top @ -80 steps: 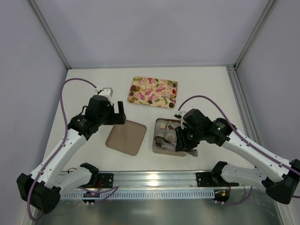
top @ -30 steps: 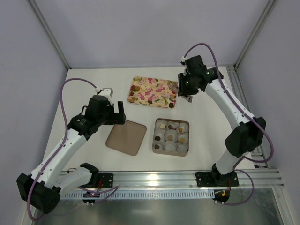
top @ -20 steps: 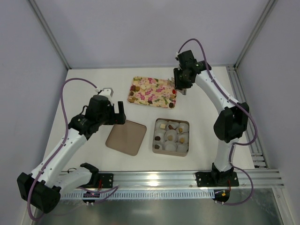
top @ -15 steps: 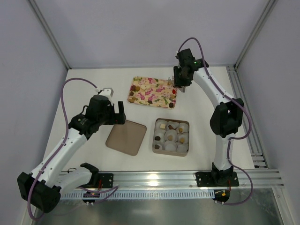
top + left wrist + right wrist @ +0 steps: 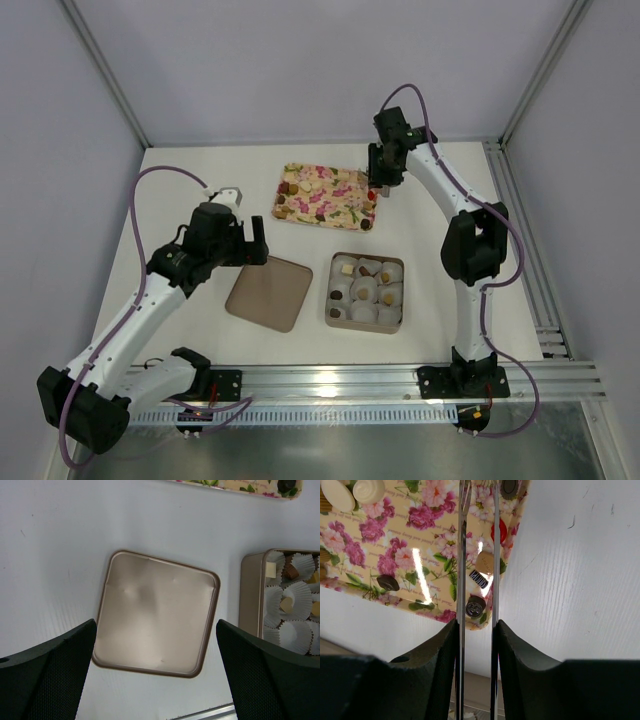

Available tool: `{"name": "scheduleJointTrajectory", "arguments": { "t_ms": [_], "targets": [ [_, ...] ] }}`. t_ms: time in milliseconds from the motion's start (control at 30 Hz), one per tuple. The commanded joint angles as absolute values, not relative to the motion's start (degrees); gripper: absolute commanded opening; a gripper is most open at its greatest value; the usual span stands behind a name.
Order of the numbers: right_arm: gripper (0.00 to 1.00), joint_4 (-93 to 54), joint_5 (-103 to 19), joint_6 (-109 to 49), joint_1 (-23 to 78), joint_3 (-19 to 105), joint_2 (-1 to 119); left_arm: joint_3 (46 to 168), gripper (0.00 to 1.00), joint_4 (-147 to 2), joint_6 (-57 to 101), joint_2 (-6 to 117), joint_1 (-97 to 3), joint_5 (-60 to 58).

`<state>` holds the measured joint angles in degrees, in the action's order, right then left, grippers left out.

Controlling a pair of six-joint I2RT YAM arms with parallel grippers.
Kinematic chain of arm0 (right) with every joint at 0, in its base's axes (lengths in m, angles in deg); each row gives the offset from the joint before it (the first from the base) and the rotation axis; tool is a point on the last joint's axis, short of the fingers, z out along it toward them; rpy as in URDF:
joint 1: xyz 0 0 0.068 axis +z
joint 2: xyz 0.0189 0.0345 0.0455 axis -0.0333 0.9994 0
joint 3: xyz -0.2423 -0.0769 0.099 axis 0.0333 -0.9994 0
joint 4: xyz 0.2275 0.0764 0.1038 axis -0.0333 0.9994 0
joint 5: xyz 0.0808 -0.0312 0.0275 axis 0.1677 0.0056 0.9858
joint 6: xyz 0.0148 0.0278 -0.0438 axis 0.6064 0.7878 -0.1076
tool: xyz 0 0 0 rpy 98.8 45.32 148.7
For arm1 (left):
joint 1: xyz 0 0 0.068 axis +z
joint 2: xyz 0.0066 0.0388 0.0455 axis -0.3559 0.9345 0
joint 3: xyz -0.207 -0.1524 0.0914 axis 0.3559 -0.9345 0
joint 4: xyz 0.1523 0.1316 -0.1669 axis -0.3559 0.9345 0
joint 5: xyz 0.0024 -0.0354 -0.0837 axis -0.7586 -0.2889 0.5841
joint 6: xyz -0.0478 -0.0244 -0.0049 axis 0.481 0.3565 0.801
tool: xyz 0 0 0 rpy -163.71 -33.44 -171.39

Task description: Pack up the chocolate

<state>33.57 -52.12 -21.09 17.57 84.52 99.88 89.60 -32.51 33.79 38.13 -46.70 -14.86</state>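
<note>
The chocolate (image 5: 485, 561) lies as several dark and tan pieces on the floral tray (image 5: 300, 212). My right gripper (image 5: 380, 186) hangs over the tray's right end, shut on metal tongs (image 5: 461, 555). The tong blades stand apart, and a tan piece, a striped dark piece (image 5: 479, 578) and a round dark piece (image 5: 475, 607) show between them. A tan box (image 5: 330, 300) holds white paper cups (image 5: 295, 592), some with pieces (image 5: 290, 570) in them. My left gripper (image 5: 255, 240) is open and empty above the box lid (image 5: 157, 612).
The flat brown lid (image 5: 268, 292) lies left of the box. The floral tray's near edge (image 5: 235, 487) shows at the top of the left wrist view. Grey walls and frame posts ring the white table (image 5: 200, 180). A metal rail (image 5: 330, 382) runs along the near edge.
My right arm swung from the box up to the tray's right end, then edged left over it. The left arm has not moved.
</note>
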Motion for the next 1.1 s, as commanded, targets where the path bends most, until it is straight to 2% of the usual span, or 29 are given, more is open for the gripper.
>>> {"name": "scheduleJointTrajectory", "arguments": {
  "t_ms": [0,700,1067],
  "targets": [
    [0.38,30.7,-52.0,-19.9,17.7,86.9,97.7,91.5,1.00,-32.8,32.8,38.4,-46.6,-15.6],
    [0.37,29.7,-51.1,-18.2,17.7,86.7,101.5,91.5,1.00,-32.7,33.0,38.5,-46.5,-15.5],
    [0.26,29.6,-50.8,-18.8,17.8,85.5,100.3,91.4,1.00,-32.7,33.0,38.5,-46.6,-15.6]
  ]
}}
